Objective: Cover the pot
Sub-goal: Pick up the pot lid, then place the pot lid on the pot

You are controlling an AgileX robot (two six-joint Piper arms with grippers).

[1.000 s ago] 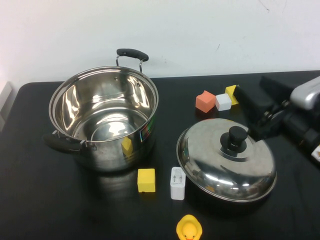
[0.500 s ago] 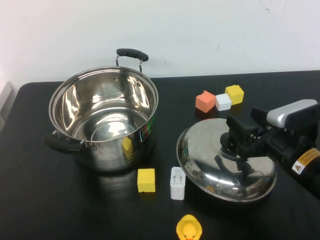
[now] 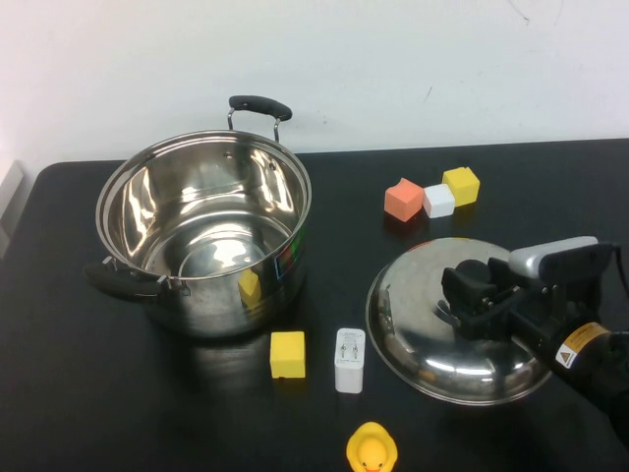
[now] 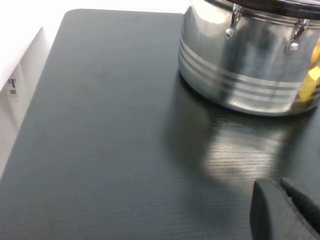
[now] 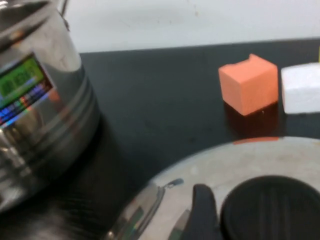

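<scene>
The pot, a big shiny steel stockpot with black handles, stands open on the left of the black table; it also shows in the left wrist view and the right wrist view. The domed steel lid lies on the table to the pot's right. My right gripper is down on top of the lid, shut on its black knob, with one finger against the knob's side. My left gripper is shut and empty, well above the table beside the pot, out of the high view.
An orange block, a white block and a yellow block sit behind the lid. A yellow block and a white charger lie in front of the pot. A rubber duck sits at the front edge.
My right gripper came in from the right, dropped onto the lid and closed round the knob. The lid has shifted a little to the right with it. The pot has not moved.
</scene>
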